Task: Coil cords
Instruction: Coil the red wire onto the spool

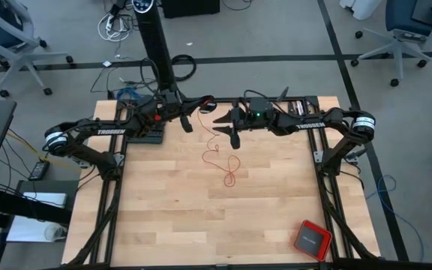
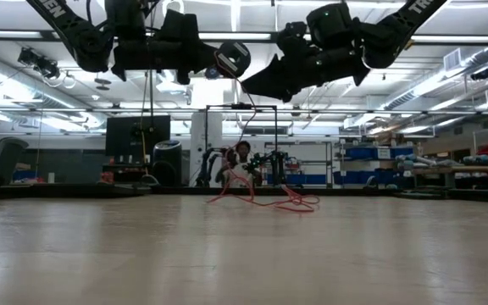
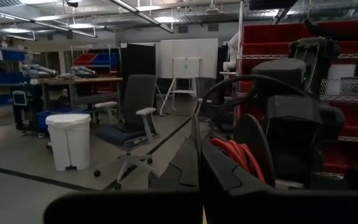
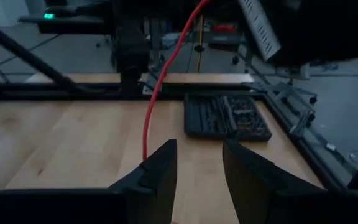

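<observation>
The red cord (image 1: 229, 177) lies in loose loops on the middle of the table (image 1: 163, 225) and rises from there (image 2: 246, 127) to my left gripper. That gripper (image 1: 187, 124) hangs shut above the table's far side, with red turns of cord at its fingers. Close on its right hangs my right gripper (image 1: 226, 129), also clear of the table. It is open (image 4: 199, 168), with nothing between its fingers. The cord (image 4: 157, 87) runs down just outside one finger. My left gripper is shut on the cord. Several red turns (image 3: 236, 155) lie bunched at its fingers, which point about level toward the right arm. From there one strand hangs down, and its lower end lies on the table. My right gripper: I cannot tell whether the strand (image 4: 145, 149) passing the outer side of one finger touches it.
A dark case of small parts (image 4: 227, 116) lies on the table's far left, beyond the left gripper (image 1: 148, 135). A red square box (image 1: 311, 238) sits at the near right corner. A black post (image 1: 158, 52) stands at the far edge.
</observation>
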You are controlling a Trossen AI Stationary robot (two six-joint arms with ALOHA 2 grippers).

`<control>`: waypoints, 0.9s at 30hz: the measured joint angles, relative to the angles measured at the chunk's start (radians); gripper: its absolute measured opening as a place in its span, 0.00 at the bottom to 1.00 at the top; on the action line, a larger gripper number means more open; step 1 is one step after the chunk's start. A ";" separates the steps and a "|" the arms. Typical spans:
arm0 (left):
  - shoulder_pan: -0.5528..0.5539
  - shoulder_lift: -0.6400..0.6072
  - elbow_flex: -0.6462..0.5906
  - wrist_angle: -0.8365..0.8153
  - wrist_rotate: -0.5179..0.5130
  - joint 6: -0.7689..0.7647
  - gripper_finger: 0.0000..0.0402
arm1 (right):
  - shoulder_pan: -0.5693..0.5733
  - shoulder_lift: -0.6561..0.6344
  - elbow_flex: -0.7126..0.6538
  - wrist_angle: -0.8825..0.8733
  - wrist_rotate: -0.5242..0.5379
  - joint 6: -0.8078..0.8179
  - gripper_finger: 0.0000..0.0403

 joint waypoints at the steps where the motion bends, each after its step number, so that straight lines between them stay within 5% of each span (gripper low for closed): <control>1: 0.000 0.000 0.000 0.000 0.000 0.000 0.00 | 0.000 0.000 0.000 -0.012 -0.008 -0.005 0.32; 27: 0.000 0.000 0.000 -0.015 -0.003 -0.008 0.00 | 0.000 0.000 0.000 -0.046 -0.018 -0.030 0.32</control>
